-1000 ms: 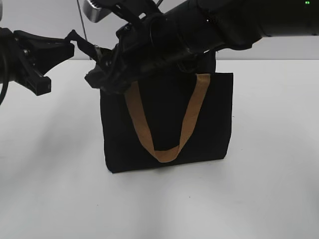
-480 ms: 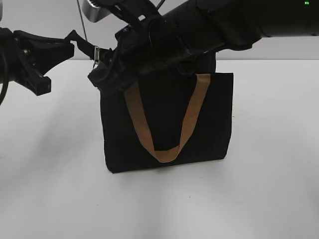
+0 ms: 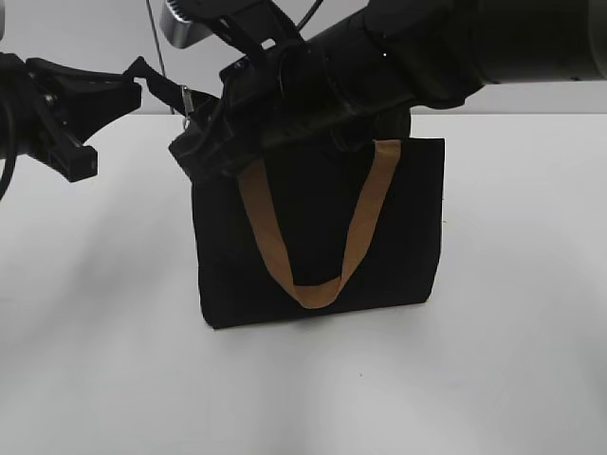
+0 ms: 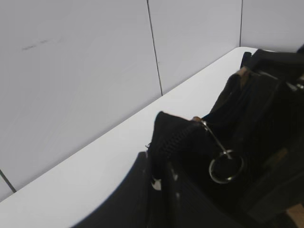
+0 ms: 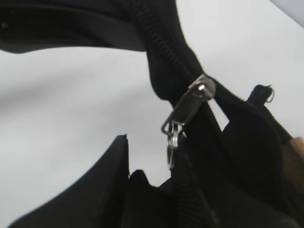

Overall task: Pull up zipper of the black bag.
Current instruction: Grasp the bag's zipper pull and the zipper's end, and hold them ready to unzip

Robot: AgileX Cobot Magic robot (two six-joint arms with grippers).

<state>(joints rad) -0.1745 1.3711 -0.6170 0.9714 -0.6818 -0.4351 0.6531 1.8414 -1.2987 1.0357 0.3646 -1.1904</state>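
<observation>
The black bag (image 3: pixel 318 227) stands upright on the white table, a tan handle (image 3: pixel 365 213) hanging down its front. My left gripper (image 3: pixel 136 78) is shut on the bag's top left corner (image 4: pixel 164 137) and holds it taut. The zipper runs along the top edge. Its silvery pull tab (image 5: pixel 190 102) sits near that corner, and its ring (image 5: pixel 171 148) hangs loose; the ring also shows in the left wrist view (image 4: pixel 226 166). My right gripper (image 3: pixel 196 142) reaches across over the same corner. It is partly closed, with the ring hanging beside its right finger (image 5: pixel 194 199).
The white table (image 3: pixel 104 313) spreads round the bag. A grey panelled wall (image 4: pixel 85 66) stands behind the table's far edge. The right arm's thick black body (image 3: pixel 427 47) crosses above the bag's top.
My right gripper has shifted slightly down at the bag's corner. The left gripper and the bag have stayed put.
</observation>
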